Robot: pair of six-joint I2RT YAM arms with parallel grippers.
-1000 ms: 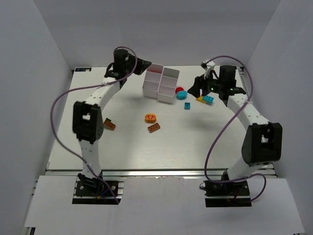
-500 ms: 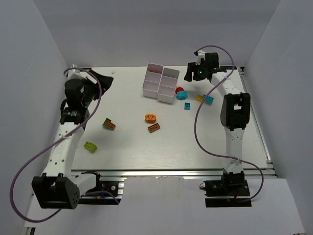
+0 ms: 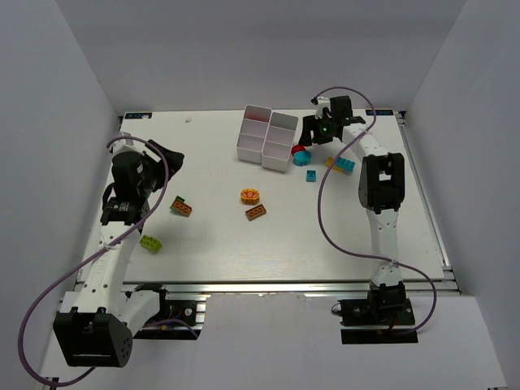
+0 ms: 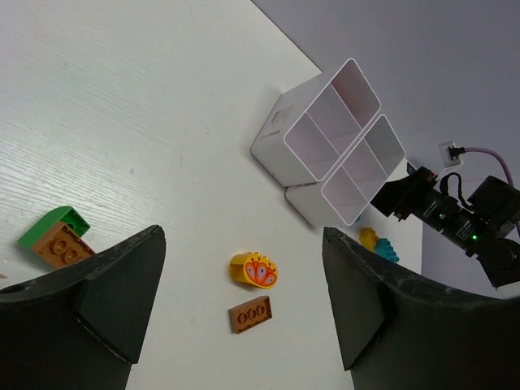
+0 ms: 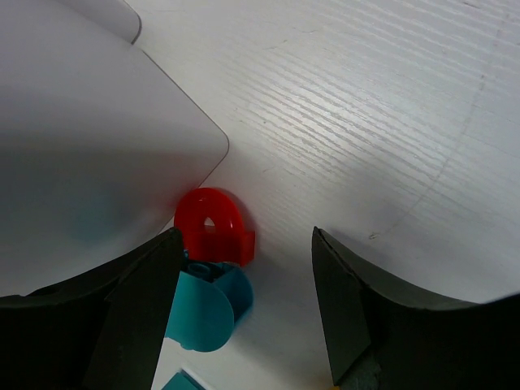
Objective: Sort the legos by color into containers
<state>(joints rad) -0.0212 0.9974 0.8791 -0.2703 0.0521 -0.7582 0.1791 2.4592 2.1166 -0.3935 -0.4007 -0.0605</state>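
In the top external view, the containers (image 3: 268, 140), a block of joined white open-top bins, stand toward the far side of the table (image 3: 244, 252). The right gripper (image 3: 309, 132) hangs just right of the containers, above a red arch brick (image 3: 299, 149) and a cyan rounded brick (image 3: 301, 158) at the block's near right corner. A small cyan brick (image 3: 311, 175) lies just nearer the arm bases than that pair, and a yellow-and-cyan stack (image 3: 341, 163) lies further right of the containers. On the near side of the containers, apart from them, lie a yellow round-topped brick (image 3: 250, 195) and a brown flat plate (image 3: 257, 213). The left gripper (image 3: 168, 156) is well to the left of the containers. A green-and-brown stack (image 3: 181, 207) and a lime brick (image 3: 150, 242) lie left of the containers and nearer the bases.

In the left wrist view, the left gripper (image 4: 242, 240) has its fingers (image 4: 114, 301) spread wide with nothing held. Between them show the yellow round-topped brick (image 4: 253, 270) and the brown flat plate (image 4: 250, 316), both on the table short of the containers (image 4: 280, 138). The green-and-brown stack (image 4: 57, 241) shows beside the left-hand finger.

In the right wrist view, the right gripper (image 5: 248, 236) is also wide open and grips nothing. The red arch brick (image 5: 210, 223) lies at the rounded corner of the containers (image 5: 97, 138), with the cyan rounded brick (image 5: 203, 313) touching it. Whether a finger touches either brick cannot be told.
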